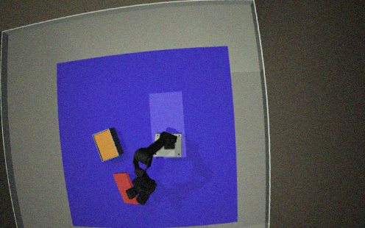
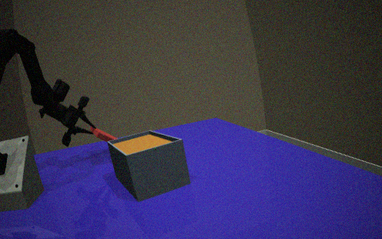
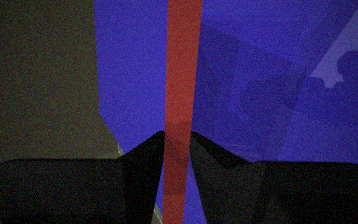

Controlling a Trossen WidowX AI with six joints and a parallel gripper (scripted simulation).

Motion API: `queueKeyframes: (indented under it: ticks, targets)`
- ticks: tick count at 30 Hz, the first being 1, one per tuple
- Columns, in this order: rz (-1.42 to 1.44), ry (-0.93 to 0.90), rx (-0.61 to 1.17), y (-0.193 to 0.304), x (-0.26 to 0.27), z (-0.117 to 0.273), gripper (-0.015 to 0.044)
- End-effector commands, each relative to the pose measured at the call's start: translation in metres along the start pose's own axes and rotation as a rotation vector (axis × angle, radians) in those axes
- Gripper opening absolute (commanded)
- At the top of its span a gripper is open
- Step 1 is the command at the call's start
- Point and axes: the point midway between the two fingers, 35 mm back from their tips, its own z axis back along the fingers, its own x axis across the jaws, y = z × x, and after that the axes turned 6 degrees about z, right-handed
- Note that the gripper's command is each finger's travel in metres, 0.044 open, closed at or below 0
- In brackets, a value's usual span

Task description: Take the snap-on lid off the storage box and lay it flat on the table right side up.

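The storage box (image 1: 107, 144) (image 2: 148, 165) is dark grey with an orange inside and stands open on the blue mat. The flat red lid (image 1: 122, 184) (image 2: 102, 134) (image 3: 182, 65) is off the box. My gripper (image 1: 137, 194) (image 2: 85, 129) (image 3: 177, 137) is shut on one edge of the lid and holds it above the mat, beside the box and apart from it. In the side view the lid tilts down away from the fingers. In the wrist view it shows edge-on as a red strip between the two dark fingers.
The blue mat (image 1: 110, 92) (image 2: 269, 181) lies on a grey table (image 1: 33, 92) with a raised rim (image 2: 320, 148). The arm's grey base plate (image 1: 173, 151) (image 2: 13, 166) stands near the mat's middle, next to a paler rectangle (image 1: 165, 110).
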Motion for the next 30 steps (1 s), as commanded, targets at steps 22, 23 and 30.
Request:
queueKeyframes:
  ticks: [22, 23, 30]
  targets:
    - [0.015, 0.017, -0.004, 0.000, -0.022, -0.016, 0.0000]
    - [0.015, 0.017, -0.004, 0.000, -0.023, -0.016, 0.0000]
    - [0.015, 0.017, -0.004, 0.000, -0.027, -0.020, 0.0000]
